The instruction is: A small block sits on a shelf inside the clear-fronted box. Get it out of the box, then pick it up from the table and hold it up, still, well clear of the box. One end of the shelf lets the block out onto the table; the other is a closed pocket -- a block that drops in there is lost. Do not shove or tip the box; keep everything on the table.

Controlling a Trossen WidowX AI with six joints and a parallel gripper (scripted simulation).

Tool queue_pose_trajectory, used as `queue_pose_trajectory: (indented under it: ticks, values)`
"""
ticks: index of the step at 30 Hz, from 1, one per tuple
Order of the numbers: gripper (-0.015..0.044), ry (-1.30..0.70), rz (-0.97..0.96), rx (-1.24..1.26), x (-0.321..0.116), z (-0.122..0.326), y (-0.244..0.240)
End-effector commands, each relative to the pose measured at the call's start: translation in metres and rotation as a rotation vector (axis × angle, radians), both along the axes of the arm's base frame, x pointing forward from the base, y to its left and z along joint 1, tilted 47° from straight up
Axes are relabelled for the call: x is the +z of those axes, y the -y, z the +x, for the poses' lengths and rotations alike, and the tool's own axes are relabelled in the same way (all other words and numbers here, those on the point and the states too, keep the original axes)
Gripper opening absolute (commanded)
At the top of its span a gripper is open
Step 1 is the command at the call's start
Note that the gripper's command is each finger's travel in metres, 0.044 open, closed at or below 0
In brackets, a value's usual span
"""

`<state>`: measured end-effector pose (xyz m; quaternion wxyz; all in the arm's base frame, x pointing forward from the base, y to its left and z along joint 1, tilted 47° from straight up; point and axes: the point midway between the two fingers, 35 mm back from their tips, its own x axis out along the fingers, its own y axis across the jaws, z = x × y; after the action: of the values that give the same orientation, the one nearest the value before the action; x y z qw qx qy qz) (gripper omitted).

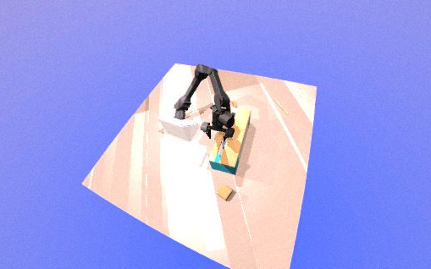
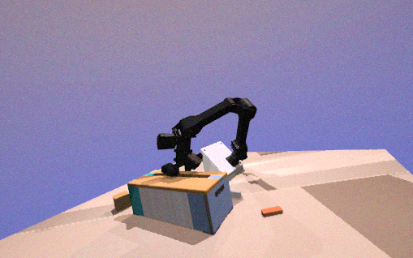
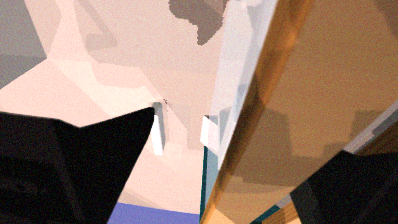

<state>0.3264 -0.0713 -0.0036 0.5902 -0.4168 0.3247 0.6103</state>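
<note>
The box (image 1: 230, 144) has an orange-brown top, pale walls and a teal end (image 1: 222, 166). It also shows in the exterior view (image 2: 180, 199). My gripper (image 1: 221, 136) (image 2: 172, 168) hangs over the box's long edge on the arm's side, low against the top. In the wrist view the two black fingertips stand apart with table and the box's long edge between them. The right tip is over the box's orange-brown top. I cannot make out a block on the shelf inside the box. A small tan block (image 1: 224, 192) lies on the table beyond the teal end.
The tan block also shows left of the box (image 2: 121, 200). A flat orange-red piece (image 2: 272, 210) lies on the table right of the box. The arm's white base housing (image 1: 179, 127) stands close beside the box. A thin orange strip (image 1: 280, 106) lies far off.
</note>
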Motion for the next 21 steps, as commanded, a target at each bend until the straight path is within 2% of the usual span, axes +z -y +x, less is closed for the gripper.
queue_pose_trajectory:
  ticks: [1,21]
  values:
    - [0.0400,0.021,-0.007,0.001,-0.002,0.007,0.005]
    - [0.0400,0.021,-0.008,0.001,-0.016,0.010,0.019]
